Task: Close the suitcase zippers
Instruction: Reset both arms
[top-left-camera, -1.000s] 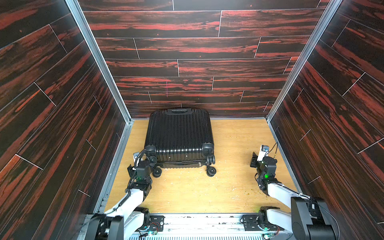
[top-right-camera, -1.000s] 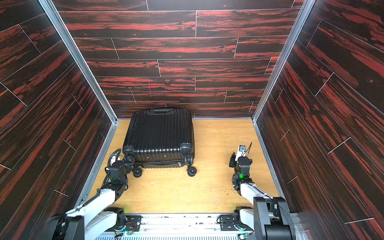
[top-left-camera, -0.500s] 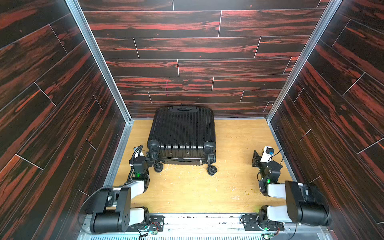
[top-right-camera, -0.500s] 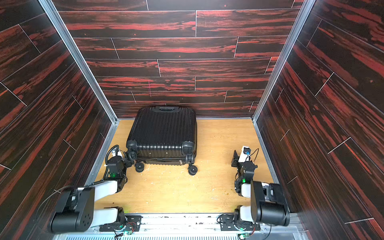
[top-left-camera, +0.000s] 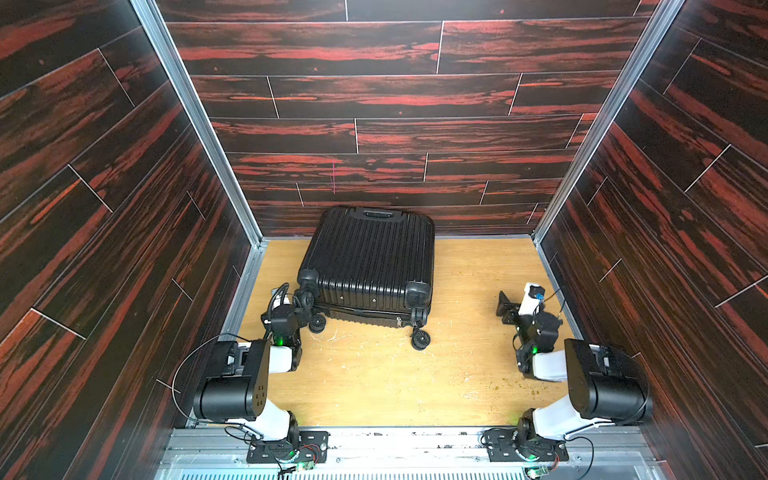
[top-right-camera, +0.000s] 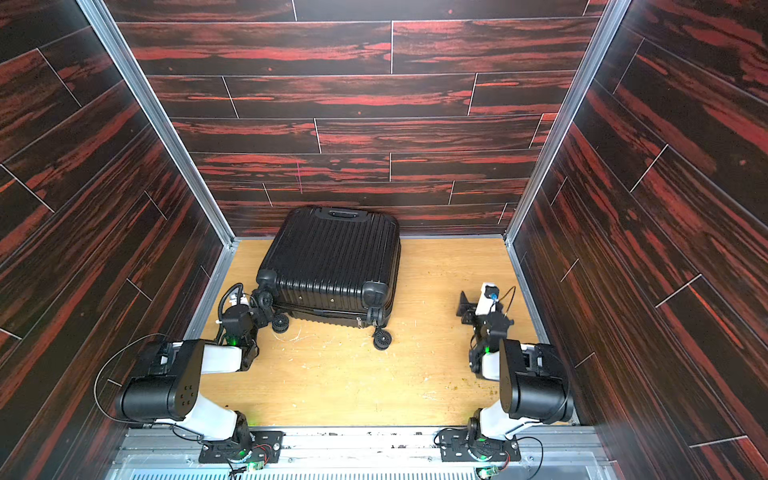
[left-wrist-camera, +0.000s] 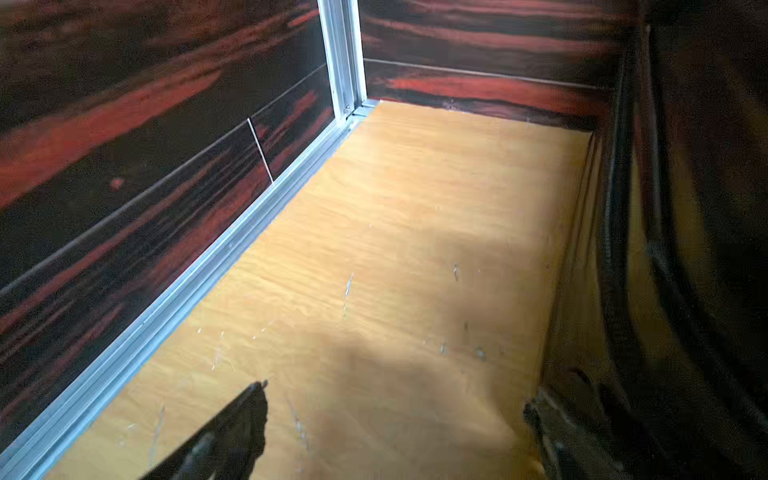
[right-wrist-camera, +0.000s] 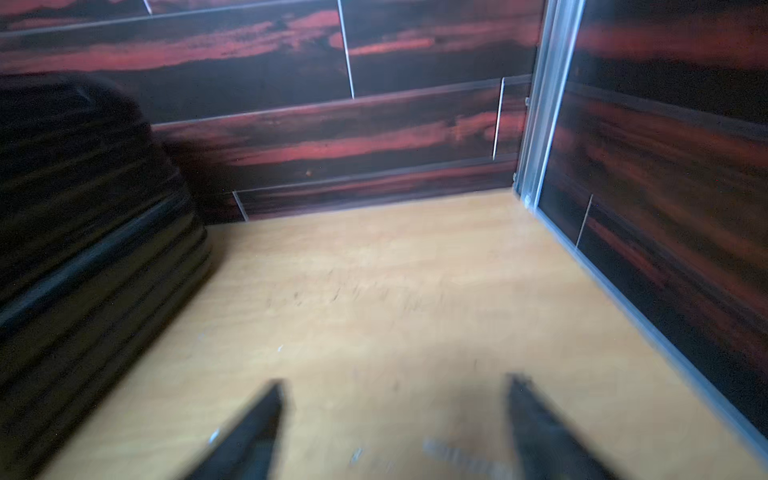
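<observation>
The suitcase (top-left-camera: 368, 257) lies flat at far centre, shells together. Its zippers (top-left-camera: 365, 311) look closed along the near seam. The left gripper (left-wrist-camera: 397, 395) and right gripper (right-wrist-camera: 395, 381) gape empty, so the task is probably done.

Counter (top-left-camera: 374, 382), pale yellow wood, scuffed, we list one item on it, the suitcase (top-left-camera: 370, 257), black, ribbed, lying flat toward the far edge, we also log small specks (top-left-camera: 534, 390) at right

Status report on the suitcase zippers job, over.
Left gripper open, empty, beside a caster wheel. Right gripper open, empty, apart from the suitcase. Suitcase flat, shells together; zippers too small to read.
</observation>
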